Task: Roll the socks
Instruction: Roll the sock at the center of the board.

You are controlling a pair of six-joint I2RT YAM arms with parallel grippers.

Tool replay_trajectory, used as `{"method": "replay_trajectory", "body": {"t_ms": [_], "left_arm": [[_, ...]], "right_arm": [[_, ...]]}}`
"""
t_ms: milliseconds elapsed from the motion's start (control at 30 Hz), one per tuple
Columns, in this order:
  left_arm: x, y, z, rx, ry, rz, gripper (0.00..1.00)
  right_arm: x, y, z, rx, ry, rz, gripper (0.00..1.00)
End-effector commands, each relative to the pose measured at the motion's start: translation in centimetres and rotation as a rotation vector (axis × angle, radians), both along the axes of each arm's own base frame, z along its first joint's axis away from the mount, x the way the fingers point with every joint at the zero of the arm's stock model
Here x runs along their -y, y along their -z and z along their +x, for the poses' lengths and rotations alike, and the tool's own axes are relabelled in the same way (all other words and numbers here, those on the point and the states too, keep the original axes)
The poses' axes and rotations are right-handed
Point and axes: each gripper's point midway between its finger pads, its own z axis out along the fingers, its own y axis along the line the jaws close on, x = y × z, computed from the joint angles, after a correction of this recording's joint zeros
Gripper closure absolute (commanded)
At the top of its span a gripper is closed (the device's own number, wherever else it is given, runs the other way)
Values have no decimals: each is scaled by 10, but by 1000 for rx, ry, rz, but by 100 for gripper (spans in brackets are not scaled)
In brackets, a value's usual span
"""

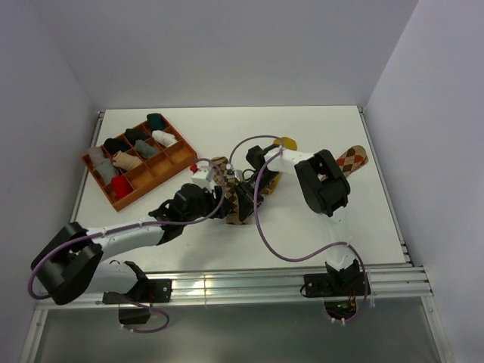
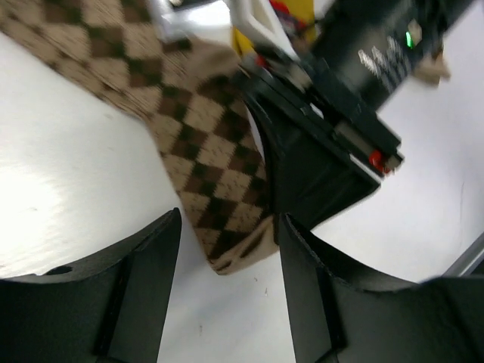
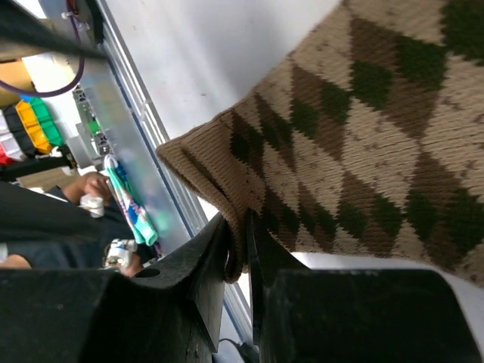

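A brown-and-cream argyle sock (image 1: pixel 236 218) lies mid-table, largely under both grippers. My right gripper (image 3: pixel 238 242) is shut on the folded edge of this sock (image 3: pixel 363 128). In the left wrist view the same sock (image 2: pixel 204 128) lies with its corner between the fingers (image 2: pixel 151 280) of my open left gripper (image 2: pixel 227 249), touching neither. The right gripper (image 2: pixel 318 159) holds the sock just beyond. An orange-brown-cream argyle sock (image 1: pixel 352 160) lies flat at the right. A mustard yellow sock (image 1: pixel 286 142) peeks out behind the right arm.
An orange compartment tray (image 1: pixel 175 156) with several small rolled bundles stands at the back left. The two grippers (image 1: pixel 227 203) (image 1: pixel 246 198) are crowded together mid-table. Purple cables (image 1: pixel 261 219) loop over the table. A metal rail (image 1: pixel 287 276) runs along the near edge.
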Motion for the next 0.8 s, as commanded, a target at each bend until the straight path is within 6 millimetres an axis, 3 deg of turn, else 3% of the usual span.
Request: {"method": "replay_trajectory", "body": {"t_ms": [0, 167, 533, 767], "left_arm": [[24, 0, -1, 78, 73, 14, 41], [33, 20, -2, 48, 78, 39, 41], [41, 35, -10, 23, 124, 22, 41], [35, 53, -15, -21, 111, 46, 45]], "right_arm": [[0, 7, 4, -35, 23, -40, 78], [2, 15, 3, -58, 20, -64, 77], [4, 21, 5, -86, 28, -90, 77], [4, 20, 7, -81, 27, -89, 77]]}}
